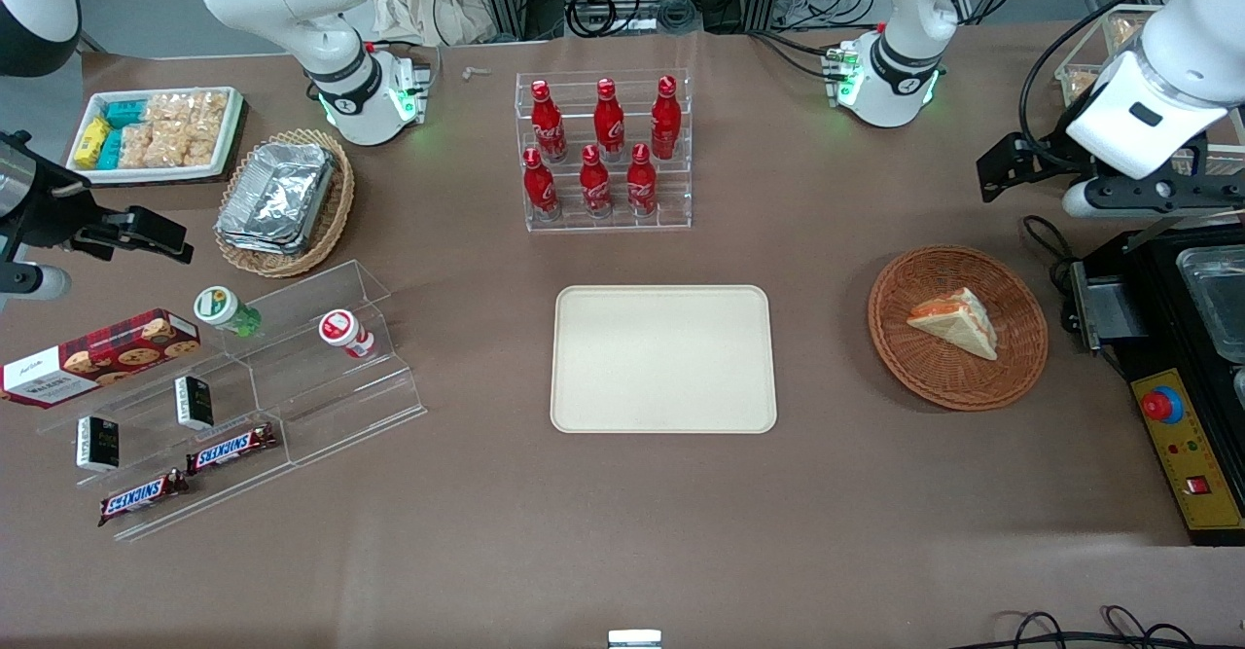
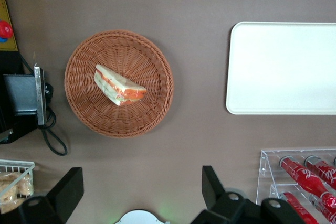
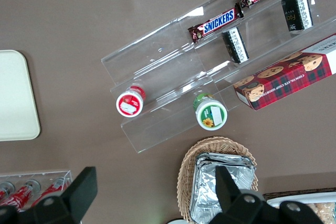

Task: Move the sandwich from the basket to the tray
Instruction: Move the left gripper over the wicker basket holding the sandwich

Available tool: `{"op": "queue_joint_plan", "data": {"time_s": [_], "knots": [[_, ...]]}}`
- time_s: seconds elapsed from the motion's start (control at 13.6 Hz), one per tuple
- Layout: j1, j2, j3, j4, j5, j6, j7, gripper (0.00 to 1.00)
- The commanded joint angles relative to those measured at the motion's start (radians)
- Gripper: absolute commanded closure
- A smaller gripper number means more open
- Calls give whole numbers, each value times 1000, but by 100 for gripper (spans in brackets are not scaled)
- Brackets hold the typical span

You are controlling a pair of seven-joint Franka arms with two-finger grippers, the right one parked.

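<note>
The sandwich (image 1: pixel 958 323), a white-bread wedge with orange and green filling, lies in the round reddish-brown basket (image 1: pixel 905 338) toward the working arm's end of the table. The cream tray (image 1: pixel 663 358) sits flat and bare at mid-table, beside the basket. My gripper (image 1: pixel 1016 172) hangs high above the table, farther from the front camera than the basket and apart from it. The left wrist view shows the sandwich (image 2: pixel 118 85) in the basket (image 2: pixel 147 61), the tray (image 2: pixel 283 69), and my gripper (image 2: pixel 140 184) open wide with nothing between its black fingers (image 2: pixel 210 182).
A clear rack of red cola bottles (image 1: pixel 605 153) stands farther from the front camera than the tray. A black machine with a red button (image 1: pixel 1182 357) and a cable (image 1: pixel 1046 240) lie beside the basket. Snack shelves (image 1: pixel 233 396) and a foil-container basket (image 1: pixel 282 201) lie toward the parked arm's end.
</note>
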Motion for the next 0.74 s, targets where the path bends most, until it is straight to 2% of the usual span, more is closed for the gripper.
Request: {"op": "queue_joint_plan", "data": {"time_s": [0.0, 0.66], "knots": [[1, -21, -4, -7, -9, -22, -19, 0], [6, -32, -1, -18, 19, -86, -36, 0]]}}
